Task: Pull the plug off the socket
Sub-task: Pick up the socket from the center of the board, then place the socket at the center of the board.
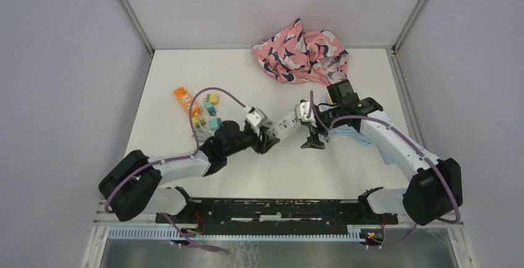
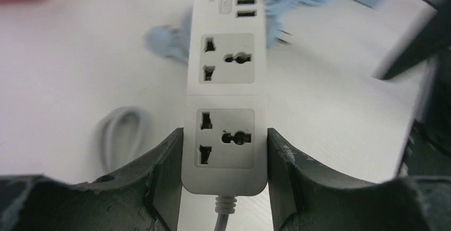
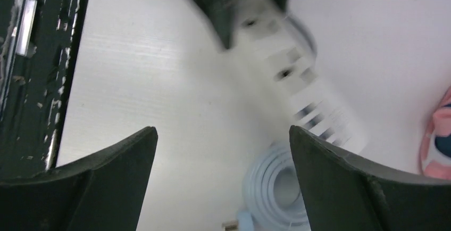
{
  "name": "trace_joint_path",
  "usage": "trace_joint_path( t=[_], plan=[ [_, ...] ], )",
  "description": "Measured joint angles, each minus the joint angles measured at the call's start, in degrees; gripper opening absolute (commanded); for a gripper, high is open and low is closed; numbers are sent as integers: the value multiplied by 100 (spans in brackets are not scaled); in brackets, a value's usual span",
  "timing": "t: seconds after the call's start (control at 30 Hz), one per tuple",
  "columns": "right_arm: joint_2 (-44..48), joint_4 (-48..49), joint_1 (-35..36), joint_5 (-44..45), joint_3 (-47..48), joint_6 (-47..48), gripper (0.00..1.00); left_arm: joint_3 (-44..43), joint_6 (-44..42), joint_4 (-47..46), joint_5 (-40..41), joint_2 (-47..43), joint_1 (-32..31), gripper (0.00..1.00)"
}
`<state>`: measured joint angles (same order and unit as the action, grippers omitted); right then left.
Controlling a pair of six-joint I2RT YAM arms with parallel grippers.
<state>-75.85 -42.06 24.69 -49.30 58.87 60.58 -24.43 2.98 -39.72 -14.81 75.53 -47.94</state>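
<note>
The white power strip (image 2: pixel 226 71) lies between the fingers of my left gripper (image 2: pixel 224 135), which is shut on its cable end. Both of its sockets (image 2: pixel 226 138) that show are empty. In the top view the strip (image 1: pixel 285 124) runs from my left gripper (image 1: pixel 267 139) toward my right gripper (image 1: pixel 313 141). My right gripper (image 3: pixel 222 130) stands open over the table with nothing between its fingers. The light blue plug (image 3: pixel 240 221) lies on the table at the edge of its coiled blue cable (image 3: pixel 276 186), apart from the blurred strip (image 3: pixel 303 90).
A pink patterned cloth (image 1: pixel 303 52) is heaped at the back. An orange block (image 1: pixel 182 97) and several small connectors (image 1: pixel 210 112) lie at the left. A loop of white cable (image 2: pixel 121 132) lies left of the strip. The blue coil (image 1: pixel 349 135) lies under the right arm.
</note>
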Motion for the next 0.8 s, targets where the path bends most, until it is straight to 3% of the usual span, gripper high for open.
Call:
trace_joint_path(
  t=[0.17,0.37,0.67,0.8],
  plan=[
    [118,-450,-260,2,35,-271,100,-922,1132,981,1526,367,1285,3],
    [118,-673,-269,22,24,-352,100,-2881,2192,2522,3460,1676,1875,3],
    [125,-717,-295,33,-35,-354,100,-4478,3276,3834,4098,3381,2343,3],
    [127,-737,-313,35,-57,-352,100,-4927,3582,4054,4275,3738,2538,10]
  ],
)
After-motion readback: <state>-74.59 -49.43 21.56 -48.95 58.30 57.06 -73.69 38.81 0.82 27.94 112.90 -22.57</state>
